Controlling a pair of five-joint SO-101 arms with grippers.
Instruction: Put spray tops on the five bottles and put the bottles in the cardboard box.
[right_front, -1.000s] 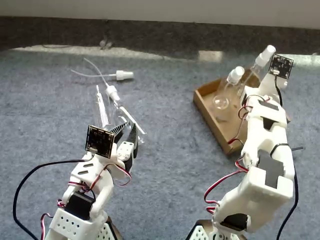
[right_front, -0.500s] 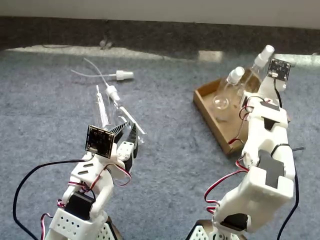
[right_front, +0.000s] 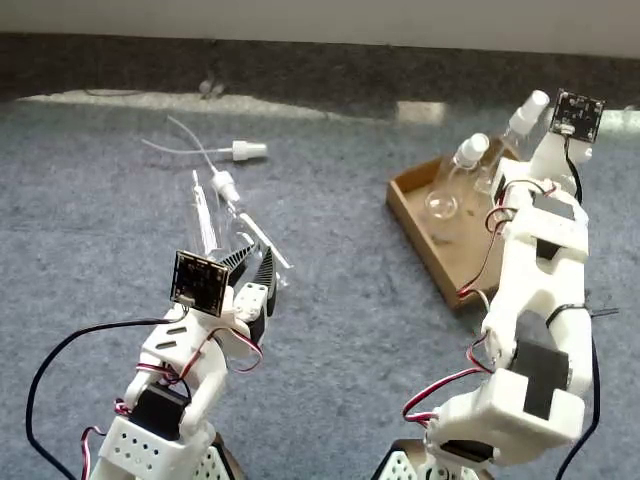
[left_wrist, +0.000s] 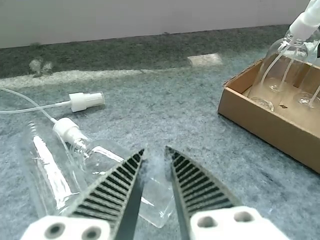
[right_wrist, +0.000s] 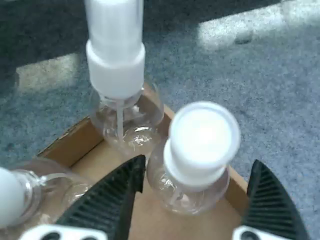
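the right gripper (right_wrist: 197, 167), jaws wide apart, had lifted clear of the capped bottle (right_wrist: 201, 137) standing in the cardboard box (right_front: 418, 232), so that one looked delivered. the left gripper (left_wrist: 155, 152), jaws narrowly apart, hung over a lying bottle (left_wrist: 102, 156).

Right arm (right_front: 540, 270) is covering the 3 o'clock side of the cardboard box (right_front: 420, 235) in the high view, so I'm not managing to count what's inside. Left tool (left_wrist: 155, 150) is blocking part of the capped bottle (left_wrist: 92, 150).
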